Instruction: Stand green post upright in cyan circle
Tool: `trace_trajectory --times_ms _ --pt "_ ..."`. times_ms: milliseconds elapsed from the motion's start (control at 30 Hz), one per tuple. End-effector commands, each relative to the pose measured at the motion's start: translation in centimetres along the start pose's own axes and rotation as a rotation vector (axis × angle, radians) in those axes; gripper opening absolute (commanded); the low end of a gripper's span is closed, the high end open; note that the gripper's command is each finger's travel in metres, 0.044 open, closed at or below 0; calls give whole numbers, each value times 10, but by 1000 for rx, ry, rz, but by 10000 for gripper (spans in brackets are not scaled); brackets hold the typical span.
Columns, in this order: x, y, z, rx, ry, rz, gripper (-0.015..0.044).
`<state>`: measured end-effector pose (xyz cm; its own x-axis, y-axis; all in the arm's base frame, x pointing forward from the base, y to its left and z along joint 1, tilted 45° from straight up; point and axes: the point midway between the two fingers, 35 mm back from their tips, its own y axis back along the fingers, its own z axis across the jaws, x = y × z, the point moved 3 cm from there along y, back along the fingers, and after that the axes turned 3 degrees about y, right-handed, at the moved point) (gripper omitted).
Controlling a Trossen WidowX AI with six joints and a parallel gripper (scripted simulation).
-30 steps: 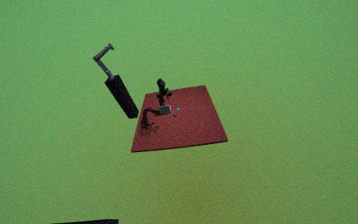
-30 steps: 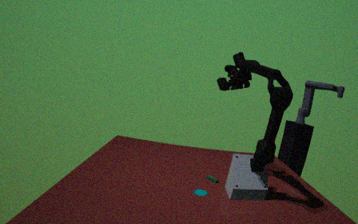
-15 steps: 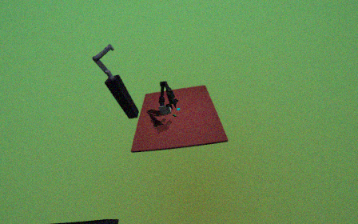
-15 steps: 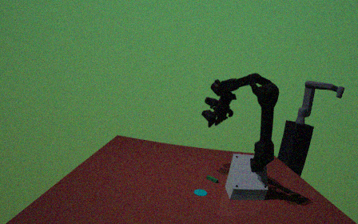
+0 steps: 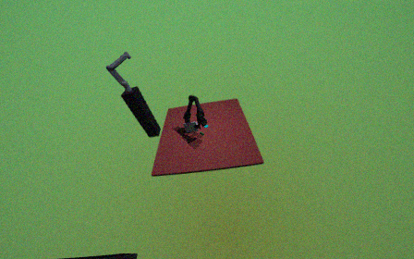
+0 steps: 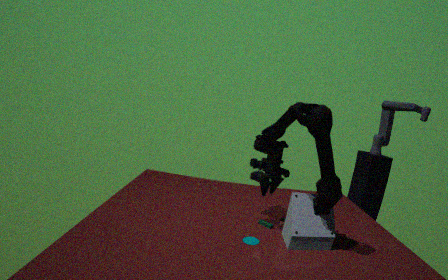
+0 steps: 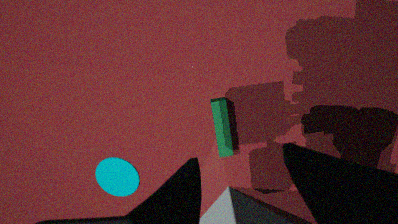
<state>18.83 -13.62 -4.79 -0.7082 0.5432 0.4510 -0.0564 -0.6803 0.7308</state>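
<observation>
The green post (image 5: 201, 134) (image 6: 265, 224) (image 7: 223, 128) lies on its side on the red table. The cyan circle (image 5: 206, 126) (image 6: 251, 240) (image 7: 117, 176) is flat on the table, a short way from the post; in the wrist view it is to the post's lower left. My gripper (image 6: 268, 193) (image 7: 240, 158) is open and empty, pointing down. It hangs above the table, clear of the post. In the wrist view the post shows just beyond the gap between the fingertips. In the top view the fingertips are too small and dark to make out.
The arm's pale grey base box (image 6: 306, 220) stands close beside the post on the red table (image 5: 232, 143) (image 6: 151, 225). A second grey arm (image 5: 117, 78) (image 6: 386, 127) stands on a black pedestal (image 5: 140, 111) (image 6: 371, 180) beyond the table edge. The arm's shadow falls near the post.
</observation>
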Motion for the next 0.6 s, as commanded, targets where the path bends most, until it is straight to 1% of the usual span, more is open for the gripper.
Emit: trace_trajectory --times_ms 0,67,233,300,400,567 --pt "3 -8 2 -14 1 19 233" --pt "0 -31 3 -12 0 16 233" --pt "5 -114 5 -18 1 21 233" --pt "8 -124 5 -20 2 23 233" --pt "8 -124 5 -20 2 23 233" --pt "8 -124 5 -20 2 23 101"
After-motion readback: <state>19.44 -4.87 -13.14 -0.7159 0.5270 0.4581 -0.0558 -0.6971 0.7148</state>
